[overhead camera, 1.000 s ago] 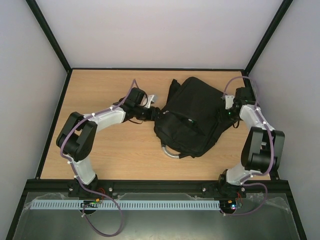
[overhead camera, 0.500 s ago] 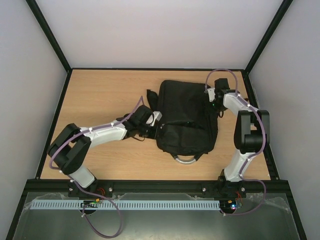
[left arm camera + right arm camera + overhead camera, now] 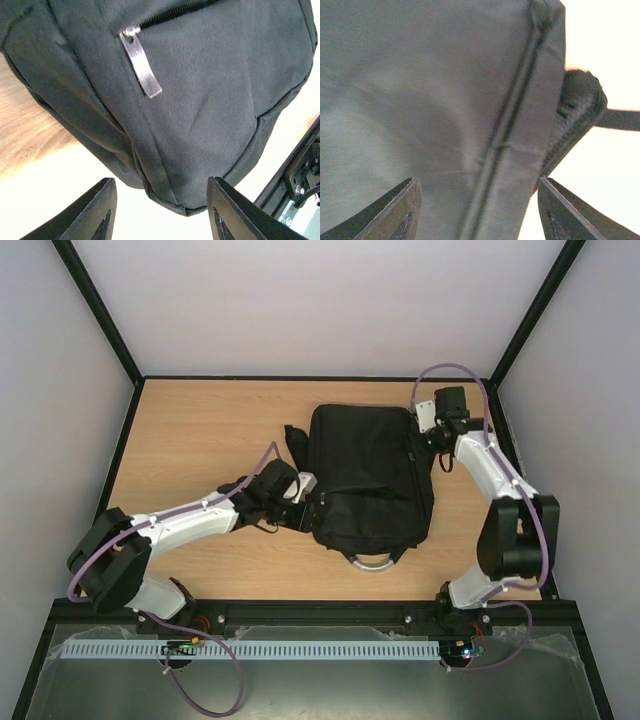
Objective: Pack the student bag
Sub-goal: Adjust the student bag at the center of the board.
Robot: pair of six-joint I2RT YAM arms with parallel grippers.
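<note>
- The student bag (image 3: 365, 475) lies flat on the desk (image 3: 200, 430), right of centre, with its loop handle (image 3: 370, 560) toward the arm bases. No compartment shows open, so packing may stall.
- Your left pincer (image 3: 160, 197) stands wide and empty at the bag's near-left edge. Close it there and you may pinch loose fabric, not the zipper pull (image 3: 142, 62).
- Your right pincer (image 3: 477, 200), also wide, sits at the far-right corner seam. Any tug could drag the bag askew.

Light wooden table (image 3: 190, 430) (black-framed), pale walls (image 3: 320, 300) around

no readable text, nothing legible on the student bag (image 3: 365, 470), zipper pull (image 3: 142, 62) plain
</note>
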